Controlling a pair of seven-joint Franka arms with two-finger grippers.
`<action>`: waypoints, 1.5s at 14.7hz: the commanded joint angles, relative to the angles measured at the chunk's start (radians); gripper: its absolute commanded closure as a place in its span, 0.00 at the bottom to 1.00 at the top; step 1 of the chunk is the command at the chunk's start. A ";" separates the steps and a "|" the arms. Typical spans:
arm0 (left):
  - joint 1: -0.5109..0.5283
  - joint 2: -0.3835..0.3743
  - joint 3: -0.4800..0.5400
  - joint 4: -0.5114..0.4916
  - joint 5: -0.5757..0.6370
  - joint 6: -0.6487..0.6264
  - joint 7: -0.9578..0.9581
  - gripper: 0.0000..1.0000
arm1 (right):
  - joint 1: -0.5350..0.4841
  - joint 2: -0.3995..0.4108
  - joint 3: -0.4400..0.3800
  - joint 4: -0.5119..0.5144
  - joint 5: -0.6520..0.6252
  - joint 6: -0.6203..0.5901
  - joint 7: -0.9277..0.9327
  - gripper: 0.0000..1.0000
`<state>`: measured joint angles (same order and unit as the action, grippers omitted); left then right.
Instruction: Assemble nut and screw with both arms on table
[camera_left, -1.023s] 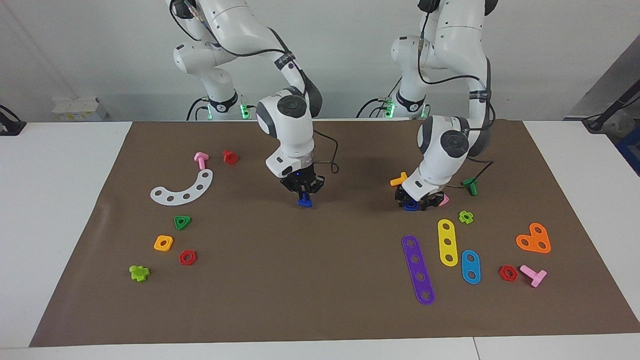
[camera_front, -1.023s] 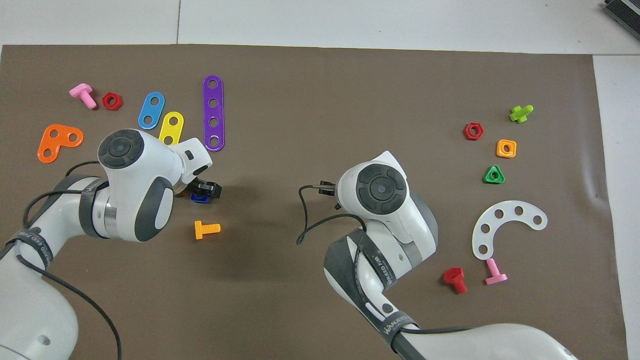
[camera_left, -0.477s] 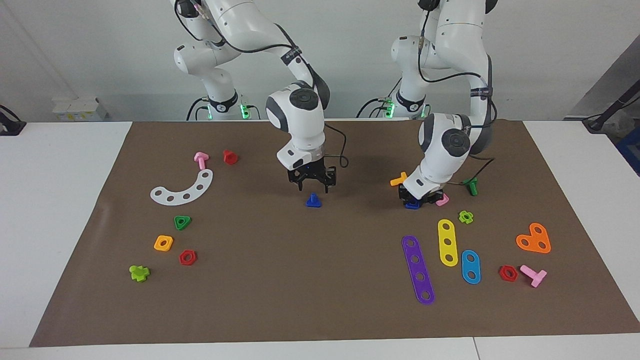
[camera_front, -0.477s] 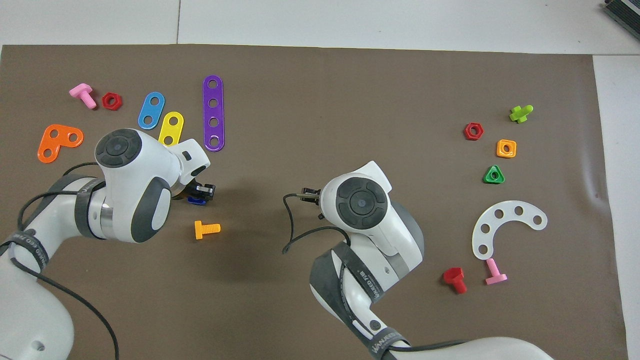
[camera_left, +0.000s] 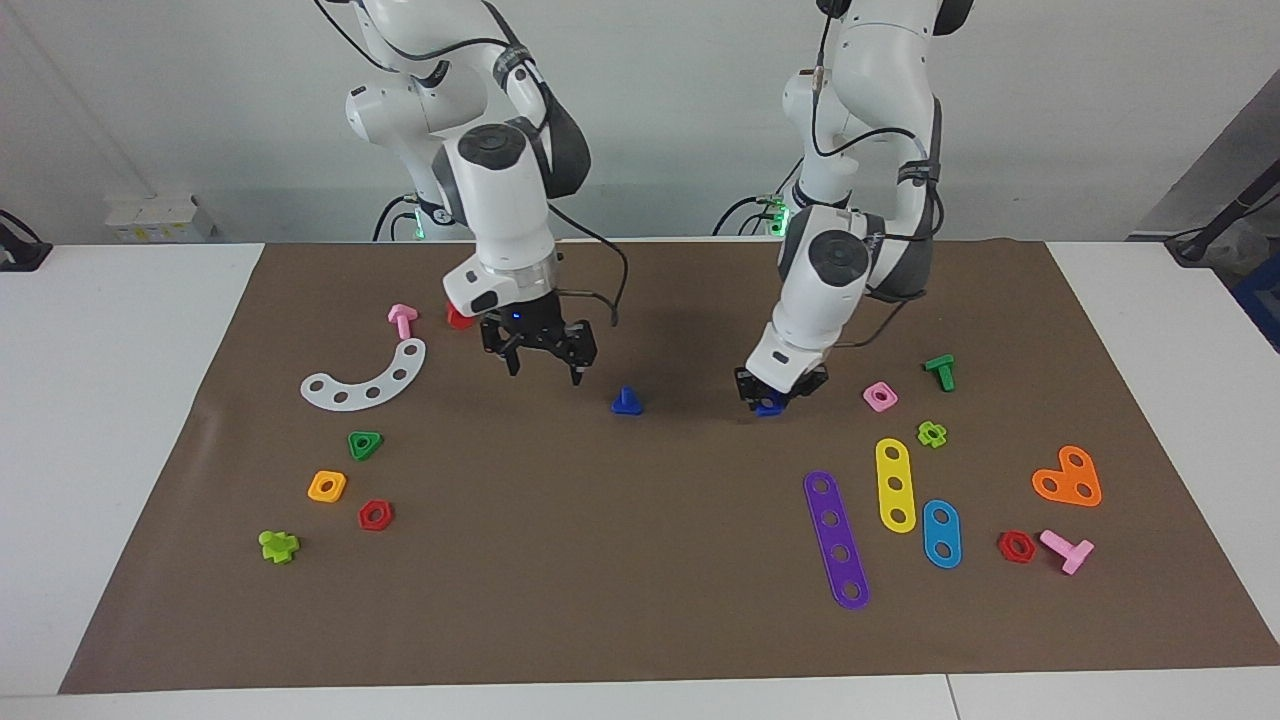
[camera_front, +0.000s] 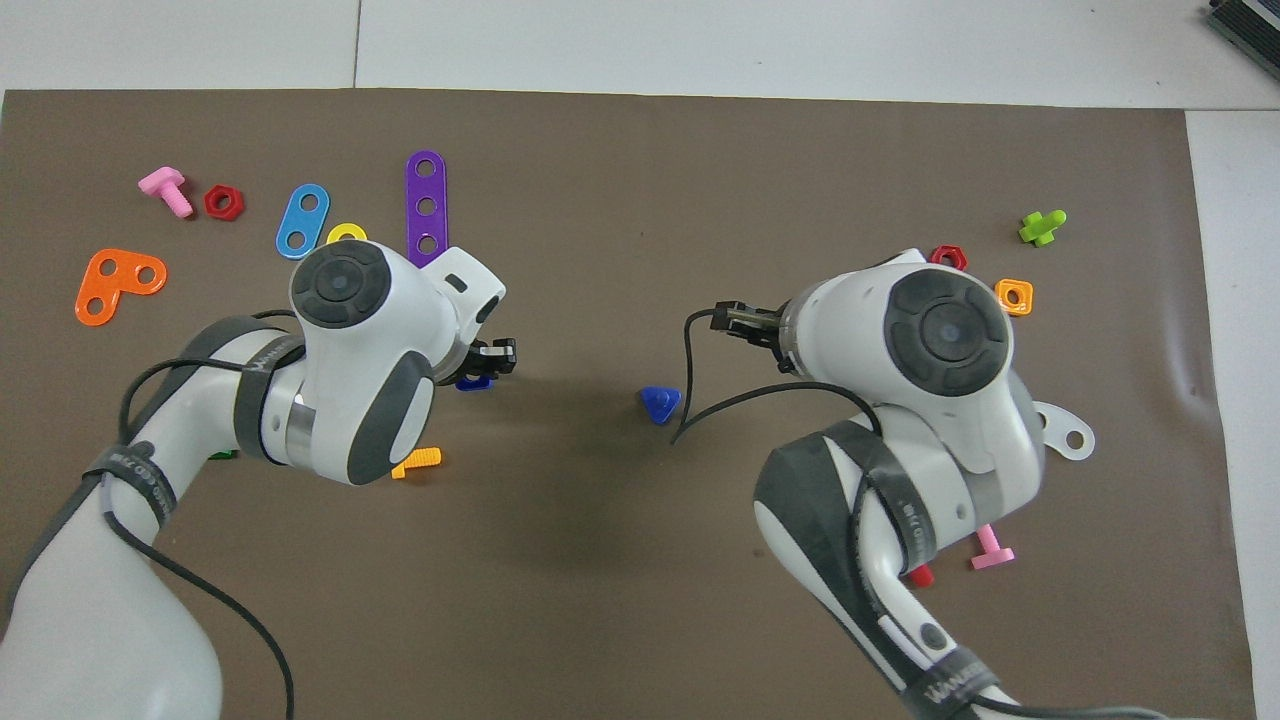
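Observation:
The dark-blue screw (camera_left: 627, 401) stands on its head on the brown mat (camera_left: 640, 600) at the middle of the table; it also shows in the overhead view (camera_front: 660, 403). My right gripper (camera_left: 541, 362) is open and empty, raised over the mat beside the screw, toward the right arm's end. My left gripper (camera_left: 776, 392) is shut on the dark-blue nut (camera_left: 768, 408), just above the mat, beside the screw toward the left arm's end. In the overhead view the left gripper (camera_front: 492, 358) and the nut (camera_front: 470, 382) peek out from under the wrist.
A pink square nut (camera_left: 880, 397), green bolt (camera_left: 940, 372), and purple (camera_left: 836, 540), yellow (camera_left: 895, 484) and blue strips (camera_left: 941, 533) lie toward the left arm's end. An orange bolt (camera_front: 415, 462) lies under the left arm. A white curved strip (camera_left: 365, 380) and an orange nut (camera_left: 327, 486) lie toward the right arm's end.
My right gripper let go of the screw on the mat, rose and moved off toward its own end. My left gripper lifted the nut and carried it toward the screw.

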<state>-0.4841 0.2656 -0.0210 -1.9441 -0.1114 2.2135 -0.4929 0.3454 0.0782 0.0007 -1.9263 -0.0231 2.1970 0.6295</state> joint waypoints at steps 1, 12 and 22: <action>-0.108 0.041 0.018 0.069 -0.085 -0.020 -0.088 1.00 | -0.100 -0.081 0.012 -0.013 0.023 -0.068 -0.147 0.00; -0.245 0.144 0.019 0.188 -0.172 0.078 -0.210 1.00 | -0.295 -0.107 0.004 0.279 0.069 -0.494 -0.405 0.00; -0.217 0.161 0.027 0.293 -0.146 -0.130 -0.204 1.00 | -0.287 -0.092 0.005 0.290 0.045 -0.510 -0.445 0.00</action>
<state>-0.7136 0.3995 0.0014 -1.7197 -0.2612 2.1407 -0.6995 0.0601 -0.0165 0.0030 -1.6454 0.0159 1.6954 0.2143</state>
